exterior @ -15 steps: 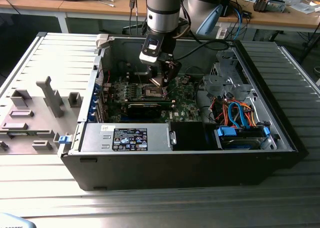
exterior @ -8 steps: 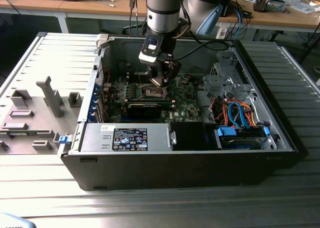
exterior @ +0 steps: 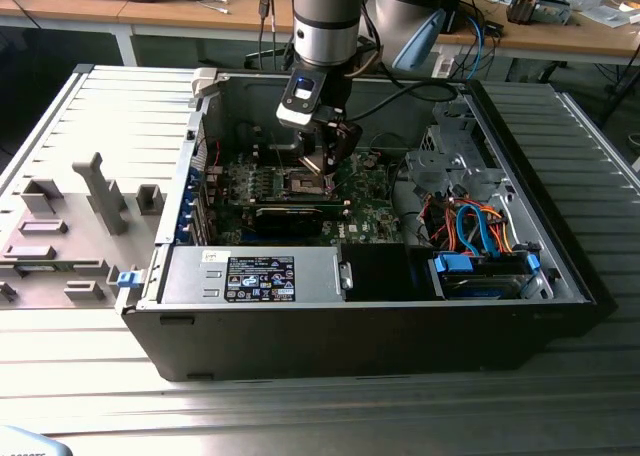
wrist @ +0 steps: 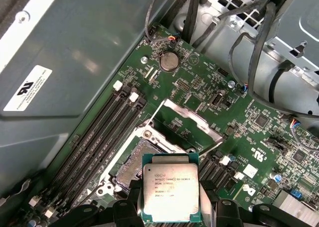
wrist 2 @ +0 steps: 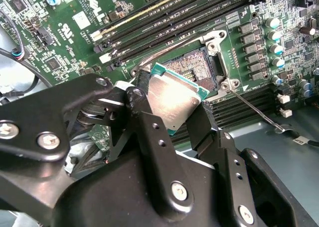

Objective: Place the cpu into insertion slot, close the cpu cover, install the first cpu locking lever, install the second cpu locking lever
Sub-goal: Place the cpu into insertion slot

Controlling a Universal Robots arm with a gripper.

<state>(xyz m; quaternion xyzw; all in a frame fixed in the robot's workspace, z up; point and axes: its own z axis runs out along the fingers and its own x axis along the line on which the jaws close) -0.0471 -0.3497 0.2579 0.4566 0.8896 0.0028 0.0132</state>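
Note:
My gripper (wrist 2: 172, 115) is shut on the cpu (wrist 2: 174, 97), black fingers (wrist 2: 142, 110) pressing two opposite edges. The chip hangs tilted just above the insertion slot (wrist 2: 193, 66), covering part of it. In the first wrist view the cpu (wrist: 171, 189), silver top up, sits between the gripper (wrist: 172, 209) fingers, next to the bare slot (wrist: 132, 163). The cpu cover (wrist: 192, 117) stands swung open beyond the slot. A thin locking lever (wrist 2: 254, 110) sticks out free beside the slot. In the exterior view the gripper (exterior: 325, 166) hangs low inside the computer case over the motherboard.
Memory slots (wrist: 107, 132) run along both sides of the socket. Orange and blue cables (wrist: 259, 53) and a metal drive cage (exterior: 455, 156) crowd the exterior view's right. The long black expansion card (exterior: 290, 214) lies in front of the socket. The case walls (exterior: 190, 176) enclose the gripper.

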